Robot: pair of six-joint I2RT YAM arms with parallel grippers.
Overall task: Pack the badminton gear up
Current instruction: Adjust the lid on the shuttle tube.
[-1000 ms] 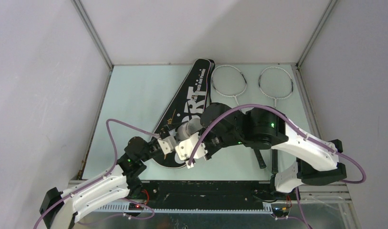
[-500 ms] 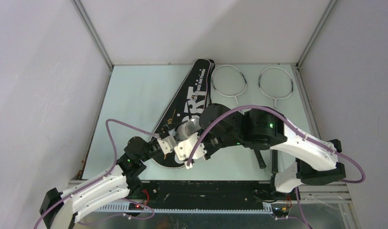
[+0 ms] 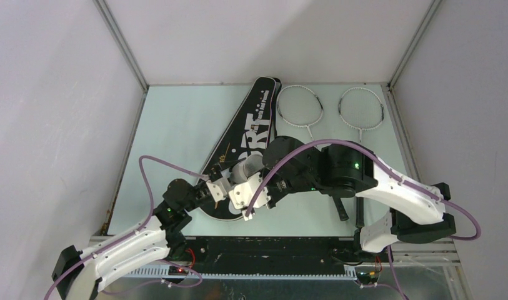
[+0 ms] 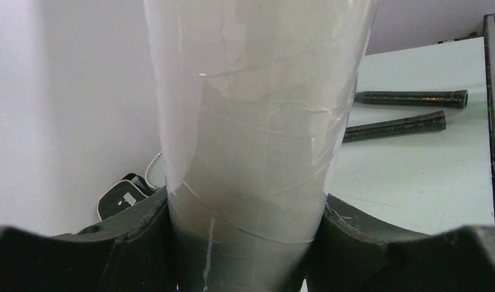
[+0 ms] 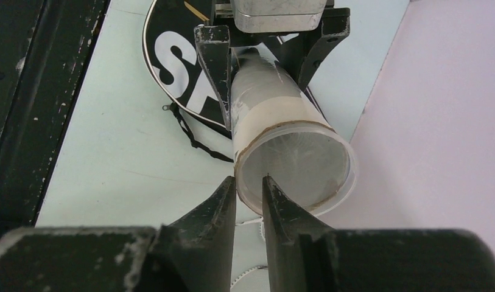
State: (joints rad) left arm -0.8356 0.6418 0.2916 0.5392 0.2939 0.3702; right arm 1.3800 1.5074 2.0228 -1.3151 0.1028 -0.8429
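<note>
You're only partway: left gripper (image 4: 248, 240) clamped on the tube (image 5: 275, 103) above the table's (image 3: 176, 125) middle, right gripper (image 5: 249, 191) jaws slightly apart at its capped end, both rackets (image 3: 299, 105) lying outside the bag (image 3: 254, 119) by the far edge.

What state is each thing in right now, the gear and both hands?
tube: lifted, clamped in the left hand, capped end facing the right hand.
left hand: shut on the tube.
right hand: slightly open at the tube's capped end, holding nothing.
bag: lying flat; zip state unclear.
rackets: lying flat, outside the bag.
</note>
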